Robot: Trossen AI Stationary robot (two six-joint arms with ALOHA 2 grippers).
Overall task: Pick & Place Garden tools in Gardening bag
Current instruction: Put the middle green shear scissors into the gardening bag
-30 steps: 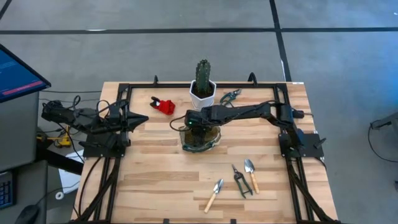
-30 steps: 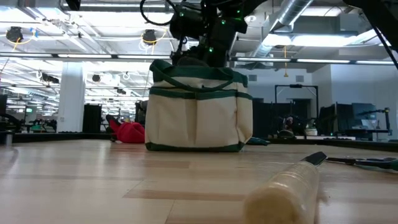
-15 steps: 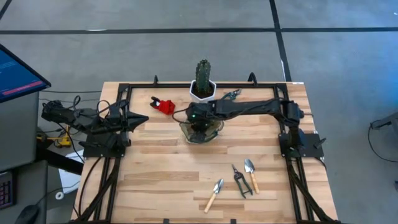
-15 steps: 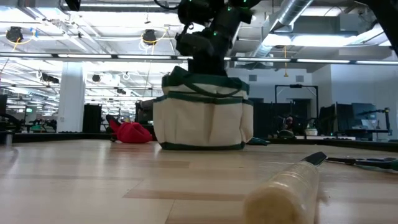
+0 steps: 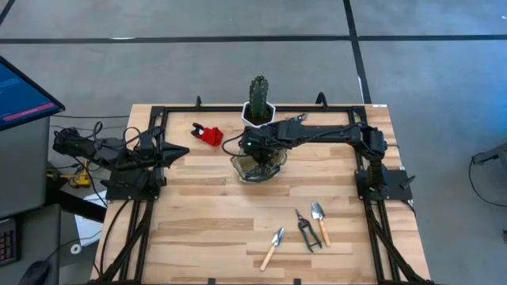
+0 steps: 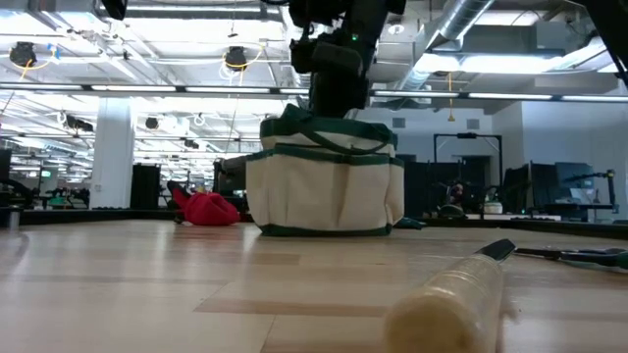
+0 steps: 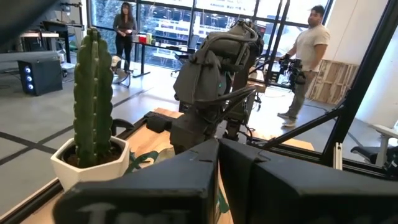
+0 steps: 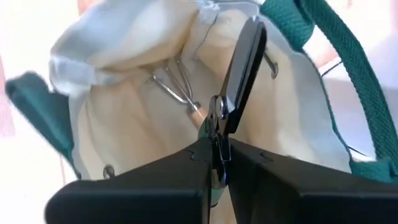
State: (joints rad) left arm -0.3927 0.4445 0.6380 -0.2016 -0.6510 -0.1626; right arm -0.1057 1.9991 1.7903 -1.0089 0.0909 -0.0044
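over gardening bag (image 5: 257,162): right gripper (image 8: 217,155) clamping dark pruning shears (image 8: 242,68).

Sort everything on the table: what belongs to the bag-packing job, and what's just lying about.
Job: gardening bag; fork inside it; dark tool in the right gripper's jaws; red glove; small shears by the white pot; front trowel, dark shears, second trowel.
Lying about: cactus in that pot; left gripper, parked at table's left.

The right arm stretches across from its mount, wrist bent steeply down. Its right gripper (image 8: 216,134) has both fingers pressed together on dark pruning shears (image 8: 244,59). The left arm sits folded by its base, left gripper (image 5: 176,154) idle.
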